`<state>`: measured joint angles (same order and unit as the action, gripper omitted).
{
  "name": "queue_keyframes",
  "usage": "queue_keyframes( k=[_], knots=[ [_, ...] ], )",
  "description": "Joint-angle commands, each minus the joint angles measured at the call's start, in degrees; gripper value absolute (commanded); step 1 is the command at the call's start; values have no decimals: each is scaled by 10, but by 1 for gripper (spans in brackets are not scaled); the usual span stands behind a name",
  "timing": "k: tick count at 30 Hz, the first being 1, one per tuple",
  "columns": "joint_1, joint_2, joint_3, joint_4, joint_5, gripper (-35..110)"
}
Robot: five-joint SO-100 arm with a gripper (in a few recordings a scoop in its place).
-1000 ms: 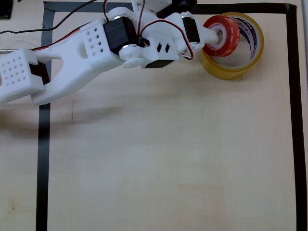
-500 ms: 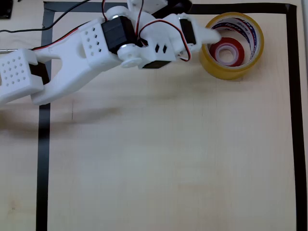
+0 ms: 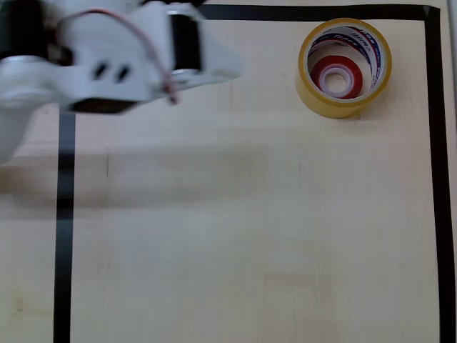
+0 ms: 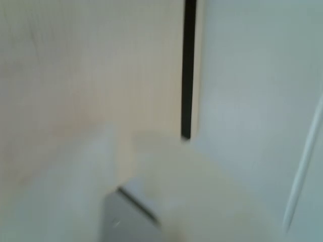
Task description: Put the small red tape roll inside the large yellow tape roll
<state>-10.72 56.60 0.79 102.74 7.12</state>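
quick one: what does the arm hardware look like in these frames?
White 3D-printed plastic arm with black servo blocks set into the joints, a thin red cable looping over the top, and two small slots in the shell. The overhead view is motion-blurred. The end effector in the wrist view is a pale, out-of-focus shape.

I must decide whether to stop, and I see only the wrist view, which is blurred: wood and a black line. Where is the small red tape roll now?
Observer: In the overhead view the small red tape roll lies flat inside the ring of the large yellow tape roll.
Operator: Is the gripper near them?
Observer: No. In the overhead view the gripper is to the left of both rolls, clearly apart from them. It is blurred, so I cannot tell if it is open or shut.
Operator: How does the yellow roll stand?
Observer: On its flat side, hole upward, near the top right corner of the black tape border.
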Motion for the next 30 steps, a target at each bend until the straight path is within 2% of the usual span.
queue_keyframes(
  k=[1,3,4,7,8,12,15,20,24,30],
  knots=[
    [11,233,221,9,24,0],
    [25,297,344,-5,24,0],
    [33,359,454,-50,25,0],
    [51,622,876,-304,25,0],
    [57,683,971,-359,25,0],
    [91,801,1174,-423,25,0],
    [118,956,1342,-504,26,0],
    [143,1174,1504,-509,22,0],
    [150,1333,1611,-465,10,0],
    [149,1344,1688,-444,-9,0]
  ],
)
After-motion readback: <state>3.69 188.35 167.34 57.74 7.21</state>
